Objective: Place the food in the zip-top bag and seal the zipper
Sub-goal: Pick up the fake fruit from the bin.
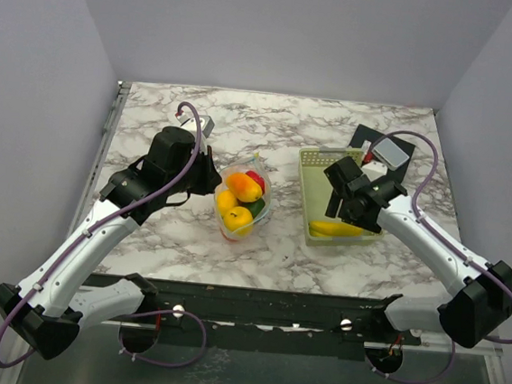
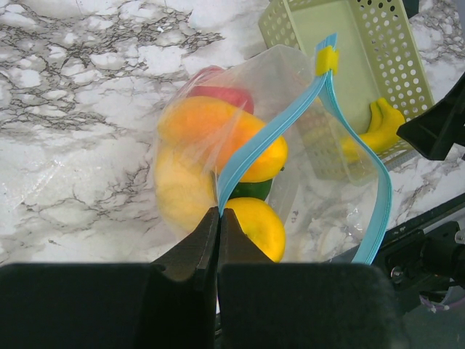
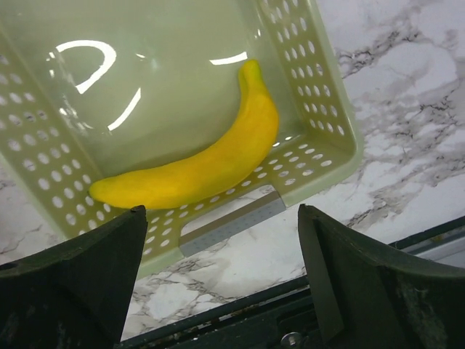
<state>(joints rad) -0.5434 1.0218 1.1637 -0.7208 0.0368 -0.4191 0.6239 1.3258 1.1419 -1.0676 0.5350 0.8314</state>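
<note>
Nearer the front edge, right of centre, our right gripper [image 3: 221, 222] hangs over a banana [image 3: 196, 163] in the basket [image 3: 320, 109], fingers spread wide, apparently to fetch it. Mid-table, our left gripper [image 2: 218, 214], held high, pinches the zipper [image 2: 269, 134], holding open the zip-top bag [image 2: 305, 80] with food [image 2: 211, 123] inside.

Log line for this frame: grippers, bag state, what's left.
left gripper shut on zipper | right gripper open above basket | zip-top bag unsealed, fruit inside | banana in basket

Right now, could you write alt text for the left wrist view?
The left gripper pinches the blue zipper of the clear bag holding yellow, orange, red and green toy food; a banana lies in the basket behind.
</note>
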